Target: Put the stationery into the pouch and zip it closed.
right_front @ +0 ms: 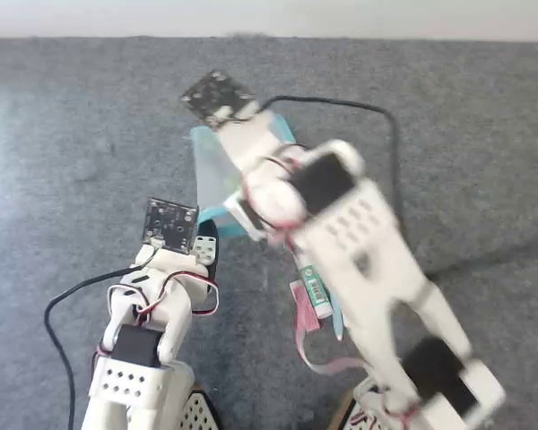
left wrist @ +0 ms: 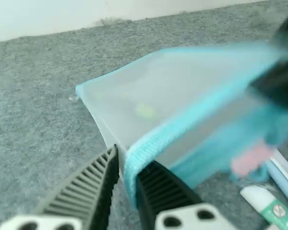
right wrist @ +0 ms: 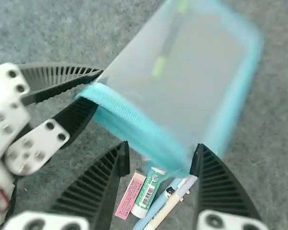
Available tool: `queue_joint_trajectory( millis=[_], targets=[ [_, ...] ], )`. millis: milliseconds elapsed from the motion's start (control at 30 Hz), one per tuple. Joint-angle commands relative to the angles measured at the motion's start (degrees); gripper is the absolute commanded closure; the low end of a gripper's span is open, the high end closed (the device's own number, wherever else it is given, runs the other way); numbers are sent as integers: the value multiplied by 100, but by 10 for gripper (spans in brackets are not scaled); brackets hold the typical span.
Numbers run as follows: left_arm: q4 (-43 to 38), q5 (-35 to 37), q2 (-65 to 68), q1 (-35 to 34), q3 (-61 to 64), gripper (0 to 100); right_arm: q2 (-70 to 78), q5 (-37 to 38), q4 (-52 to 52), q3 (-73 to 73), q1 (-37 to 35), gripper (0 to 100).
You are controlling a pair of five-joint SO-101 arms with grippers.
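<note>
**Pouch held at the mouth; stationery waiting outside**

- Left gripper (left wrist: 127, 165): jaws pinched shut on the teal zip edge of the pouch (left wrist: 182, 96), at one corner, with that edge raised off the counter (right_front: 72, 134).
- Right gripper (right wrist: 161, 155): jaws part open, straddling the same teal edge further along. Nothing is gripped.
- Pouch: translucent with teal binding, its body stretching away from both sets of jaws. A green streak (right wrist: 159, 67) shows through the wall. It is possibly one piece already inside, but too blurred to say.
- Loose stock: glue stick (right wrist: 146, 191), pink eraser (right wrist: 128, 196) and pens (right wrist: 170, 201), lying together on the counter just beneath the right jaws, outside the pouch.
- Step judged: loading the pouch. These pieces are not yet loaded.
- Next move calls for: the right jaws to close on a loose piece below, with the left pinch as anchor for the open pouch.
</note>
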Motion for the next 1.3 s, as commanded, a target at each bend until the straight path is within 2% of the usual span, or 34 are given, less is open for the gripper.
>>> queue_joint_trajectory(
  millis=[0,233,367,500,700,867,1033,1267],
  targets=[
    [-123,-9,-88,-360,-66,988,-1279,88,4,721,303,790],
    [-273,149,-62,-703,-66,989,-2598,316,-514,3824,954,789],
    [-273,176,-62,-826,-119,989,-2668,299,-1534,5415,1349,789],
    [-264,167,-62,-967,-127,989,-2668,18,-2325,6365,1429,787],
    [-264,158,-62,-958,-119,989,-2659,-132,-2703,6892,1516,786],
    [-264,158,-62,-914,-101,989,-2114,-149,-2967,6910,2141,789],
    [-273,158,-62,-914,-101,989,-1437,-325,-3204,6822,2141,790],
    [-273,158,-62,-914,-101,989,-1235,-396,-3292,6954,2158,790]
  ],
)
